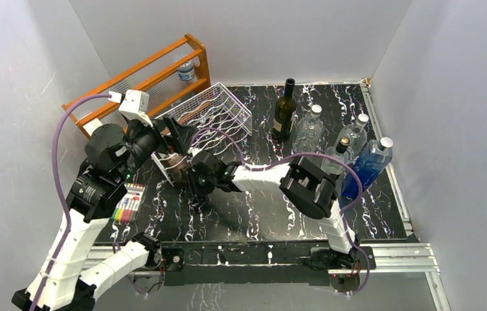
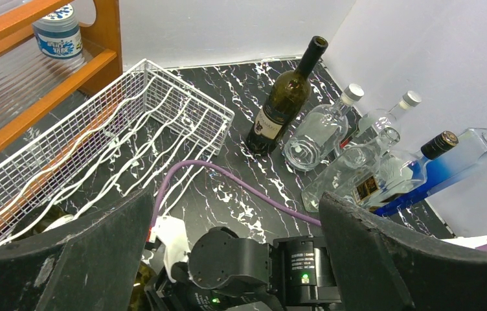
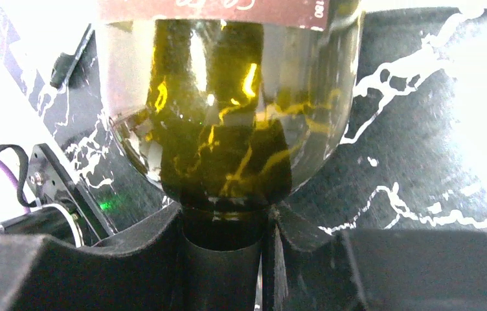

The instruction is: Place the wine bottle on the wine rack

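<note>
Black marbled counter [image 1: 260, 207], white walls. The right end effector [image 3: 226, 223] is pinching the neck of the olive-green wine bottle [image 3: 228, 129]. In the top view the bottle is left of centre, at the near end of the white wire wine rack [image 1: 218, 107]. The left end effector [image 2: 234, 197] is spread wide with nothing in it, close above that spot. Can't tell if the bottle body is in a cradle. My read: pick done, seating and release left.
</note>
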Robot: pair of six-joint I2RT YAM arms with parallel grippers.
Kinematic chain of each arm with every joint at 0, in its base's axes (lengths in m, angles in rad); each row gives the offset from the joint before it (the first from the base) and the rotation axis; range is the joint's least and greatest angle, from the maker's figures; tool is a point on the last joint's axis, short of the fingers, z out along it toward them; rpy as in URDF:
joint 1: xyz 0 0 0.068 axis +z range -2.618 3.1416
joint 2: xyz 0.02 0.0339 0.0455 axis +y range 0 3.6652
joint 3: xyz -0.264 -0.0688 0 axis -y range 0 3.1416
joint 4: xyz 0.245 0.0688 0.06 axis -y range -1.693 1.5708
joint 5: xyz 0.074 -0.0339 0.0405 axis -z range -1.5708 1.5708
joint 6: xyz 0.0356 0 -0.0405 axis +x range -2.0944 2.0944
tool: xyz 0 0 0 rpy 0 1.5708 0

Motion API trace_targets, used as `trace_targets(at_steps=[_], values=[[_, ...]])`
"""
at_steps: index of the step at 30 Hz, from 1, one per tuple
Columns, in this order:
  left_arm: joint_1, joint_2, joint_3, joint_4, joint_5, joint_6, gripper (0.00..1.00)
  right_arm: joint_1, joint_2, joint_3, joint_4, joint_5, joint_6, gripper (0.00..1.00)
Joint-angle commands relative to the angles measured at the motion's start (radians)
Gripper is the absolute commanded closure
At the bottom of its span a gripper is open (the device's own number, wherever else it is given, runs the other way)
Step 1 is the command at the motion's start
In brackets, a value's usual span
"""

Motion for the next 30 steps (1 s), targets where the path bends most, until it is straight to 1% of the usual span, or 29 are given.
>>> trace_targets(at_steps=[1, 5, 13, 21, 25, 27, 30], values=[[0.001, -0.011, 0.035, 0.012, 0.019, 0.006, 0.02, 0.001, 0.007, 0.132, 0.177, -0.003, -0.008, 1.0], [0.001, -0.014, 0.033, 0.011, 0.021, 0.004, 0.02, 0.001, 0.048, 0.183, 0.148, 0.011, -0.008, 0.99], [0.001, -0.023, 0.028, 0.011, 0.023, 0.002, 0.02, 0.001, 0.101, 0.242, 0.113, 0.016, -0.005, 0.86], [0.001, -0.029, 0.025, 0.011, 0.01, 0.004, 0.02, 0.001, 0.128, 0.246, 0.103, 0.04, 0.018, 0.71], [0.001, -0.03, 0.019, 0.01, 0.01, 0.004, 0.02, 0.001, 0.157, 0.284, 0.068, 0.043, 0.016, 0.69], [0.002, -0.03, 0.018, 0.011, 0.01, 0.004, 0.02, 0.0, 0.172, 0.31, 0.04, 0.042, 0.01, 0.64], [0.001, -0.03, 0.018, 0.009, 0.013, 0.004, 0.02, 0.001, 0.162, 0.287, 0.058, 0.049, 0.009, 0.53]])
